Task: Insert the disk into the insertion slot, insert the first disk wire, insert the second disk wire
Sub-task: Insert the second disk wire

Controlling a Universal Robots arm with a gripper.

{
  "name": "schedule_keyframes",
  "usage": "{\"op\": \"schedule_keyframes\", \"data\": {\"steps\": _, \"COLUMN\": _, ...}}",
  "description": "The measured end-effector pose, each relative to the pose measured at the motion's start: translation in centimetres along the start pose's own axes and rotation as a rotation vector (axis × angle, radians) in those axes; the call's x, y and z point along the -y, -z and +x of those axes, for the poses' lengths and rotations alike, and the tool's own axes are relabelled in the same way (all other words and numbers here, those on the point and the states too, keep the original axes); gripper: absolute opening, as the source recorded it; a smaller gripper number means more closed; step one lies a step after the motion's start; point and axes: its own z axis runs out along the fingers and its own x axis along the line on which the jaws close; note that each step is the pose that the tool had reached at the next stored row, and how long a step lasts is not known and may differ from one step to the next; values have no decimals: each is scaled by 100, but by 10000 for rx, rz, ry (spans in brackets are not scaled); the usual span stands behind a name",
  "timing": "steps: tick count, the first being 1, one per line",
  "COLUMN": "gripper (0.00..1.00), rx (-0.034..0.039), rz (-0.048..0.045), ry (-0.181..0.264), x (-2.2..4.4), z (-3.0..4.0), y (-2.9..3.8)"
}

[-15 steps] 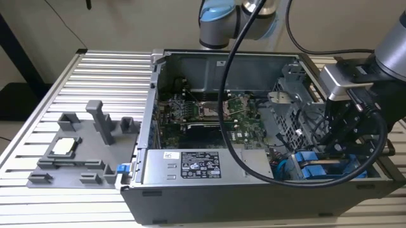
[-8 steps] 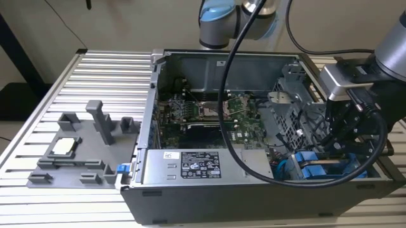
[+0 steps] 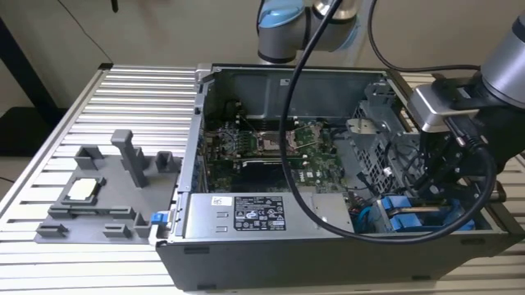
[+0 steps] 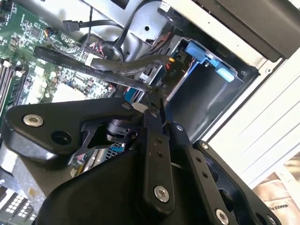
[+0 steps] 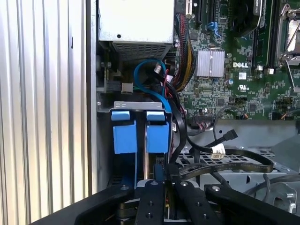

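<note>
Gripper (image 5: 160, 180) fingers pressed together, apparently pinching a black wire (image 4: 123, 75), above the disk (image 5: 157, 136) seated lengthwise in the insertion slot (image 5: 136, 106).

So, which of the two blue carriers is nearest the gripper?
The carrier beside the black cables, on the motherboard side. The gripper is right in front of it; the other carrier lies by the case wall.

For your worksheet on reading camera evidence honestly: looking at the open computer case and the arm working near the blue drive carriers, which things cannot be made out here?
- Gripper fingertips: first wrist view, tucked between the blue carriers.
- What the fingers pinch: second wrist view, hidden by dark cables.
- Drive bay interior: exterior view, blocked by the arm.
</note>
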Motion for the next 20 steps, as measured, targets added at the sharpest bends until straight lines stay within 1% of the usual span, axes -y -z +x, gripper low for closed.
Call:
{"op": "schedule_keyframes", "data": {"steps": 1, "gripper": 16, "rx": -6, "rz": 70, "ry": 5, "x": -11, "z": 0, "y": -6}}
{"op": "schedule_keyframes", "data": {"steps": 5, "gripper": 16, "rx": -25, "rz": 444, "ry": 30, "x": -39, "z": 2, "y": -31}}
{"op": "schedule_keyframes", "data": {"steps": 6, "gripper": 16, "rx": -32, "rz": 503, "ry": 35, "x": -45, "z": 3, "y": -37}}
{"op": "schedule_keyframes", "data": {"steps": 7, "gripper": 16, "rx": -36, "rz": 538, "ry": 37, "x": -50, "z": 3, "y": -42}}
{"op": "schedule_keyframes", "data": {"steps": 9, "gripper": 16, "rx": -37, "rz": 578, "ry": 42, "x": -56, "z": 3, "y": -50}}
{"op": "schedule_keyframes", "data": {"steps": 12, "gripper": 16, "rx": -39, "rz": 603, "ry": 45, "x": -65, "z": 3, "y": -58}}
{"op": "schedule_keyframes", "data": {"steps": 18, "gripper": 16, "rx": -108, "rz": 629, "ry": 51, "x": -102, "z": 4, "y": -84}}
{"op": "schedule_keyframes", "data": {"steps": 20, "gripper": 16, "rx": -113, "rz": 632, "ry": 52, "x": -105, "z": 4, "y": -92}}
